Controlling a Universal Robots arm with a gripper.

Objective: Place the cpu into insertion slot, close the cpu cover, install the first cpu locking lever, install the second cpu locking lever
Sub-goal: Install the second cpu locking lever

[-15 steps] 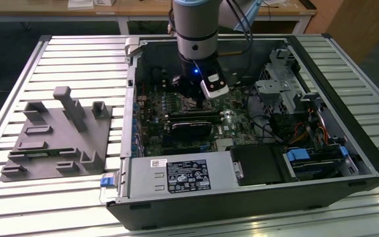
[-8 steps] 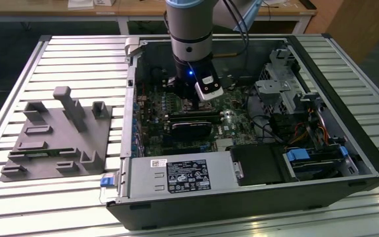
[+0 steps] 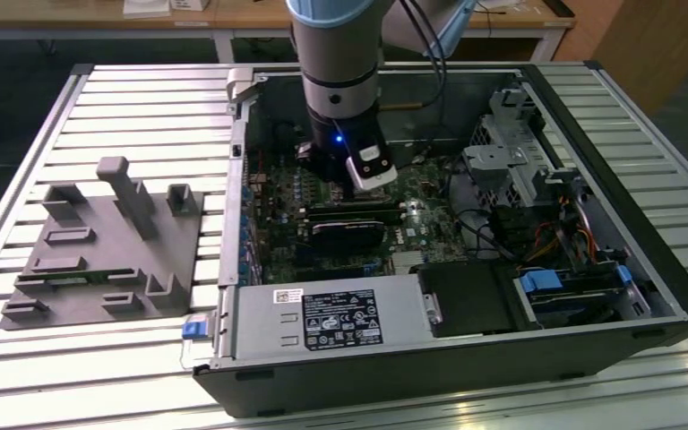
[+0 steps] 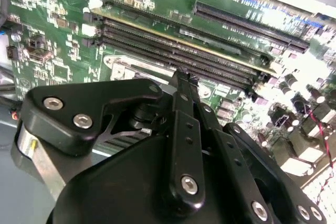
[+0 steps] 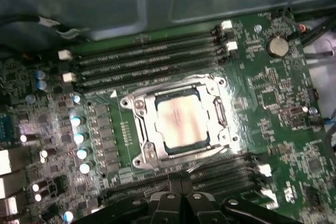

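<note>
- Cpu (image 5: 181, 121) sits in the slot (image 5: 140, 129), cover (image 5: 218, 113) down: levers in hand
- Gripper (image 4: 184, 77) hovers beside, clenched, holding nothing
- Next calls for hooking a thin lever

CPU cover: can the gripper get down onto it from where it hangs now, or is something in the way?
Probably yes. In the first wrist view the cpu cover lies flat around the cpu with nothing over it, and the gripper sits just beside the socket, apart from it.
</note>
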